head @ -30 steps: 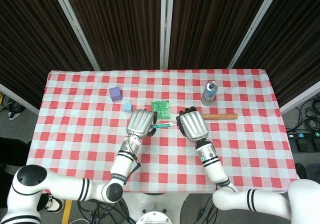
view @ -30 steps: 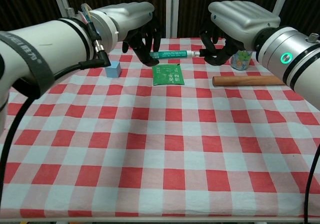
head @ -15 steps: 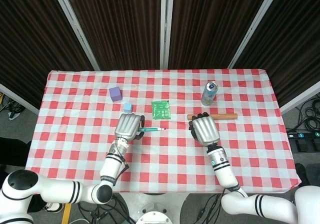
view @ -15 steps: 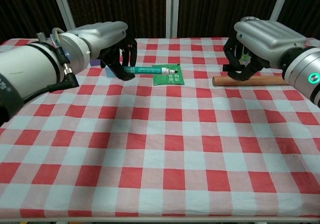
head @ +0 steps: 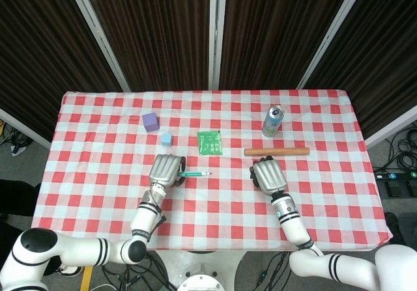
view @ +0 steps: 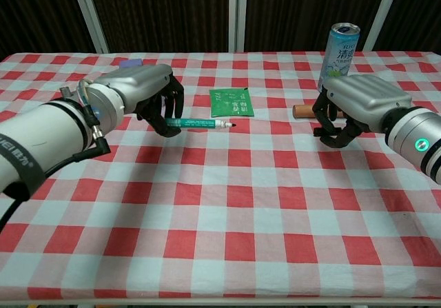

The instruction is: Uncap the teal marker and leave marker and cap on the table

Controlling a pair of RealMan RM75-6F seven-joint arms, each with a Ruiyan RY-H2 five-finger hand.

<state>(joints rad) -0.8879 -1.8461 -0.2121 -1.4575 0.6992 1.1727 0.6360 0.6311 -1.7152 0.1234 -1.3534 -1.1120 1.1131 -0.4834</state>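
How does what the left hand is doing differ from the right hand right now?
The left hand holds the teal marker, its uncapped tip pointing toward the table's middle; the right hand has its fingers curled under, and any cap inside is hidden. The left hand sits near the green packet, the right by the wooden stick. Both are low over the tablecloth.

the cap is hiding somewhere under the right hand's (view: 351,108) curled fingers; the rod (view: 304,109) behind that hand is showing only its left end.
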